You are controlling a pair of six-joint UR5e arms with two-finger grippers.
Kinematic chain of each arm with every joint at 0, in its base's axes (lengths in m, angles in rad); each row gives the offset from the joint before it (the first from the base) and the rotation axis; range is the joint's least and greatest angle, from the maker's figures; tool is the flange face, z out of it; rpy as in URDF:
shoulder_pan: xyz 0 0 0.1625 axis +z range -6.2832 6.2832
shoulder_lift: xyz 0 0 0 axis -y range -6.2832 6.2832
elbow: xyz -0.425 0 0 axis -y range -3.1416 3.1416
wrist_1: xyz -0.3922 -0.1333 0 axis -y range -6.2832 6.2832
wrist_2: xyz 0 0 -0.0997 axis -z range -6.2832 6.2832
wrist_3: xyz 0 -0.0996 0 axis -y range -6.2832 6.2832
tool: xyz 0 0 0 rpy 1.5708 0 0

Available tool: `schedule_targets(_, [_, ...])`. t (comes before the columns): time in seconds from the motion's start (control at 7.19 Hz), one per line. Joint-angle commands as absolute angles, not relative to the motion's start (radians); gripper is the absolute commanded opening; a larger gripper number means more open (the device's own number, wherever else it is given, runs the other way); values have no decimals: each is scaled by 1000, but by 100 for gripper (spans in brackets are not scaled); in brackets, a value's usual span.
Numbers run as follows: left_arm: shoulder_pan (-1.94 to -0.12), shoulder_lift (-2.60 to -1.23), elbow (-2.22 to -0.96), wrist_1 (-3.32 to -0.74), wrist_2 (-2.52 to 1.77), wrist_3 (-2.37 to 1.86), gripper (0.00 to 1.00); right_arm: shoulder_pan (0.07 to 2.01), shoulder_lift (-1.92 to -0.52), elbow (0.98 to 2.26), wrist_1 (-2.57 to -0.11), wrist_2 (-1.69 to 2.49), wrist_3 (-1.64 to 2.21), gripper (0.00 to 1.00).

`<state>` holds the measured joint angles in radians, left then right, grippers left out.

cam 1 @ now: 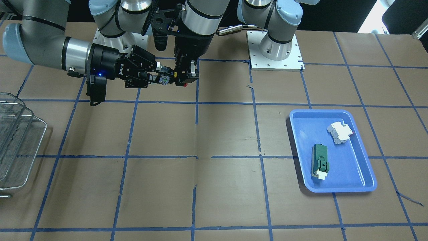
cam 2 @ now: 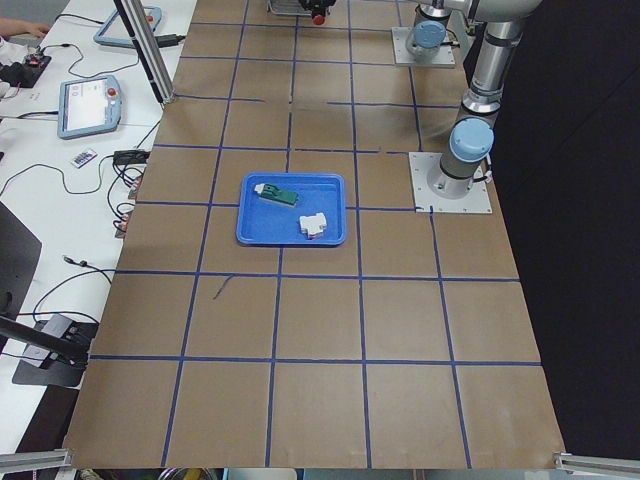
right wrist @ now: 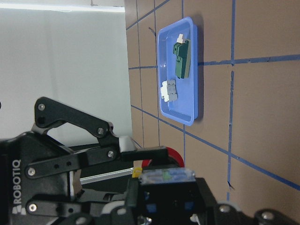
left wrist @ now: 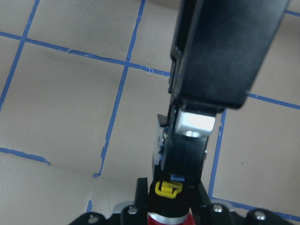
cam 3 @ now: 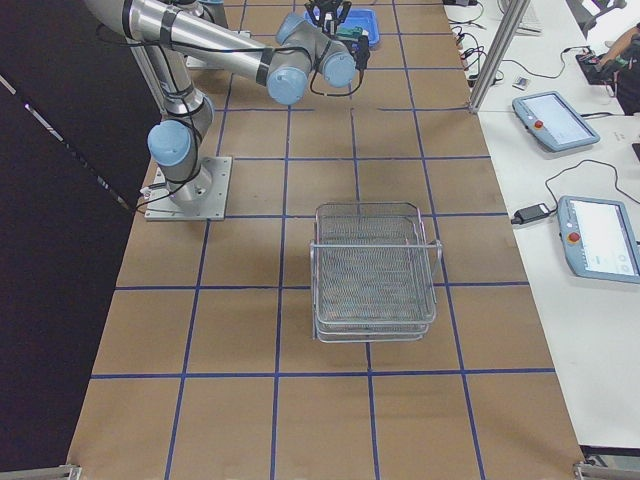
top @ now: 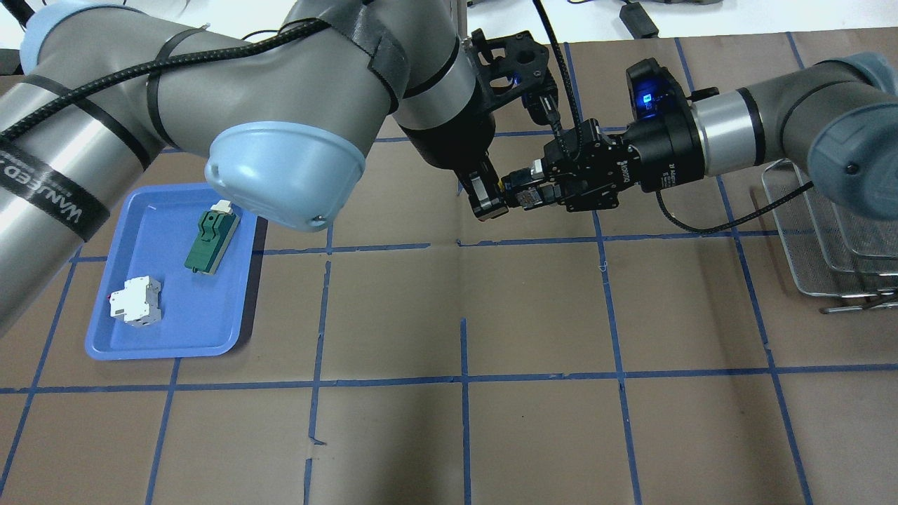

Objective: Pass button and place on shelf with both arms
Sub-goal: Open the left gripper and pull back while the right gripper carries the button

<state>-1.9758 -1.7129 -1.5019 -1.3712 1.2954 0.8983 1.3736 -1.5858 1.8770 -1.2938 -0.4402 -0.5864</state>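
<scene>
The button hangs in the air between both grippers, above the table's far middle. Its red cap and yellow collar sit in my left gripper, which points down and is shut on that end. My right gripper reaches in level from the shelf side and is shut on the dark block body. In the overhead view the left gripper and the right gripper meet tip to tip. The silver wire-mesh shelf stands on the table's right, apart from both.
A blue tray on the left side holds a green block component and a white breaker. The left arm's elbow is clear of the tray. Brown paper with blue tape lines covers the table.
</scene>
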Motion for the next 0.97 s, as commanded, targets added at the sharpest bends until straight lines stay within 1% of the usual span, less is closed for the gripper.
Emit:
schedule_targets(0.0, [-1976,-1712,-1505,-1371,1295,876,81,1371,-1586,1875,-1295,-440,-586,17])
schedule_targets(0.14, [-1976,-1712,-1503,-1371,1295,862,92,1371,-1586,1875,-1295,-440,-586,17])
schedule_targets(0.42, [-1976,-1706,-1502,-1373,1295,850,92,1371,-1588,1870,-1302,-445,-586,17])
schedule_targets(0.56, [-1970,-1704,-1502,-1374,1295,851,92,1359,-1589,1858,-1374,-492,-580,18])
schedule_targets(0.83, [-1903,-1677,-1505,-1400,1298,871,92,1318,-1592,1746,-1408,-809,-540,17])
